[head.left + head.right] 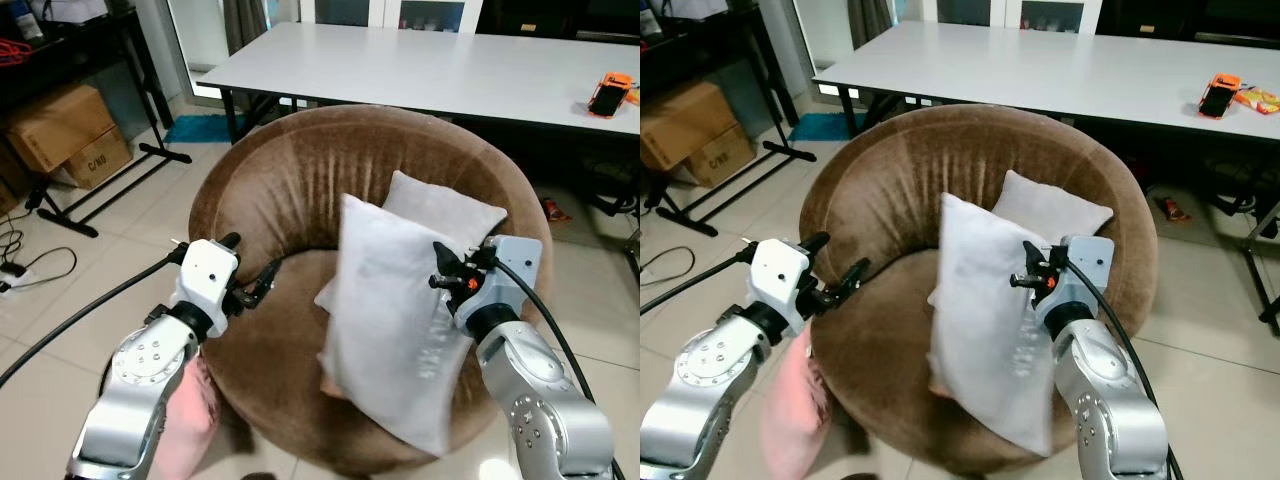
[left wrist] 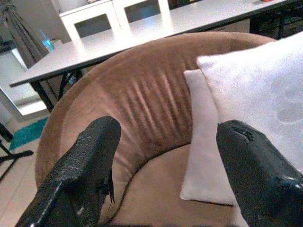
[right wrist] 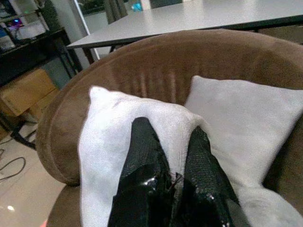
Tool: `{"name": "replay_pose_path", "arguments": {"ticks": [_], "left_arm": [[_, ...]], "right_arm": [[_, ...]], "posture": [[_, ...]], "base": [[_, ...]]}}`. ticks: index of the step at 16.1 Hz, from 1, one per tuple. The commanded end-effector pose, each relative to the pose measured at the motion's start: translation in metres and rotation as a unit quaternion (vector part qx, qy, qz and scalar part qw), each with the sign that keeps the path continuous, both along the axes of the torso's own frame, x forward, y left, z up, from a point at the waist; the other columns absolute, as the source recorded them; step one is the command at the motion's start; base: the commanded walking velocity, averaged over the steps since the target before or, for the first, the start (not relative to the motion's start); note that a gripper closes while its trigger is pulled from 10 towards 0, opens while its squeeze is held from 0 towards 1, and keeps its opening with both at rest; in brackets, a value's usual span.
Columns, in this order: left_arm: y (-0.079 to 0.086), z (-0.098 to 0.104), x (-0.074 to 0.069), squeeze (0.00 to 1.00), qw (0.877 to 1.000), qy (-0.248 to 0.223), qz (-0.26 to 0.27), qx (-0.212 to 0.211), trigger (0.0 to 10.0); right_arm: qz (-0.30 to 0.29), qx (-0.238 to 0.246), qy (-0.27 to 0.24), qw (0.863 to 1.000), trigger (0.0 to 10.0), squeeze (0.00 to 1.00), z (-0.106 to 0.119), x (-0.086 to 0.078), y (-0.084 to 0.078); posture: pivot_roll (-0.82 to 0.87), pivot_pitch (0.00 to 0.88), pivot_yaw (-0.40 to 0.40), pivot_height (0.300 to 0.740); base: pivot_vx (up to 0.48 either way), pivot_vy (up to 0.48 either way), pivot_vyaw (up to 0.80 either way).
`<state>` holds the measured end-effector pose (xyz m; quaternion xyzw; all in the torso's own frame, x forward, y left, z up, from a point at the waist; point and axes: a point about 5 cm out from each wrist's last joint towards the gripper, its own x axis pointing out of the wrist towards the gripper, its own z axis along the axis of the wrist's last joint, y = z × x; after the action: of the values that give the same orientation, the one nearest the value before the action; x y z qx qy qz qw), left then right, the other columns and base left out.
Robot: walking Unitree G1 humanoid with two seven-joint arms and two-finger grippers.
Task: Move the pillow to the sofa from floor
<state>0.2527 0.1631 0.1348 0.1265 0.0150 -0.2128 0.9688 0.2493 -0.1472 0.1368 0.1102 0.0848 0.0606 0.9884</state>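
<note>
the right claw (image 3: pixel 170 182) pinches the white pillow (image 1: pixel 385 330), which stands upright, long axis twelve to six, over the brown sofa (image 1: pixel 290 190) seat, seemingly touching it. the left claw (image 2: pixel 165 175) gapes empty at nine o'clock.

My two head eyes are looking forward and down over the brown sofa (image 1: pixel 300 180) toward the white table (image 1: pixel 1040 70). My wrist cameras are peering close along their black fingers (image 2: pixel 85 175), both sharing the sofa's back and that table's edge.

Grey pillow (image 1: pixel 385 320), brown sofa (image 1: pixel 270 190)
</note>
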Motion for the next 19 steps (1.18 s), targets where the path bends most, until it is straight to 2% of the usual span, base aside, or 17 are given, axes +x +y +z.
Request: {"name": "replay_pose_path", "arguments": {"ticks": [1,5,8,11,12,13,14,15,16,17,19], "left_arm": [[0.003,0.004,-0.001,0.0,1.0,-0.008,-0.002,-0.001,10.0],[0.002,0.001,-0.006,0.0,0.999,0.009,-0.032,0.012,10.0],[0.009,-0.005,-0.016,0.0,0.994,0.047,-0.09,0.045,10.0],[0.01,-0.006,-0.024,0.0,0.988,0.067,-0.13,0.052,10.0],[0.011,-0.008,-0.03,0.0,0.983,0.087,-0.149,0.055,10.0],[0.011,-0.011,-0.035,0.0,0.978,0.105,-0.168,0.064,10.0],[0.011,-0.011,-0.036,0.0,0.977,0.109,-0.173,0.065,10.0],[0.011,-0.012,-0.037,0.0,0.975,0.115,-0.18,0.067,10.0],[0.011,-0.012,-0.038,0.0,0.974,0.118,-0.183,0.067,10.0],[0.011,-0.011,-0.038,0.0,0.972,0.12,-0.187,0.069,10.0],[0.013,-0.011,-0.037,0.0,0.971,0.123,-0.189,0.076,10.0]], "right_arm": [[0.032,0.01,-0.031,0.999,10.0,0.0,0.012,0.002,0.01],[0.094,0.038,-0.044,0.994,10.0,0.0,0.02,0.0,0.014],[0.17,0.118,-0.054,0.977,10.0,0.0,0.04,-0.001,0.025],[0.174,0.175,-0.05,0.968,10.0,0.0,0.049,0.006,0.031],[0.161,0.197,-0.024,0.967,10.0,0.0,0.044,0.016,0.035],[0.131,0.195,0.018,0.972,10.0,0.0,0.03,0.031,0.038],[0.116,0.207,0.039,0.971,10.0,0.0,0.023,0.036,0.039],[0.101,0.244,0.081,0.961,10.0,0.0,0.007,0.047,0.043],[0.095,0.261,0.103,0.955,10.0,0.0,-0.002,0.052,0.045],[0.093,0.264,0.135,0.951,10.0,0.0,-0.02,0.061,0.05],[0.047,0.25,0.153,0.955,10.0,0.0,-0.046,0.085,0.048]], "posture": [[0.0,0.0,0.032,0.74],[0.0,0.0,0.032,0.74],[0.01,0.0,0.026,0.74],[0.01,0.0,0.026,0.74],[0.01,0.0,0.03,0.74],[0.02,0.0,0.031,0.74],[0.02,0.0,0.035,0.74],[0.02,0.0,0.037,0.74],[0.02,0.0,0.04,0.74],[0.02,0.0,0.042,0.74],[0.03,0.0,0.038,0.74]], "base": [[0.0,0.0,0.0],[0.0,0.0,0.0],[0.0,0.0,0.0],[0.0,0.0,0.0],[0.0,0.0,0.0],[0.0,0.0,0.0],[0.0,0.0,0.0],[0.0,0.0,0.0],[0.0,0.0,0.0],[0.0,0.0,0.0],[0.0,0.0,0.0]]}}
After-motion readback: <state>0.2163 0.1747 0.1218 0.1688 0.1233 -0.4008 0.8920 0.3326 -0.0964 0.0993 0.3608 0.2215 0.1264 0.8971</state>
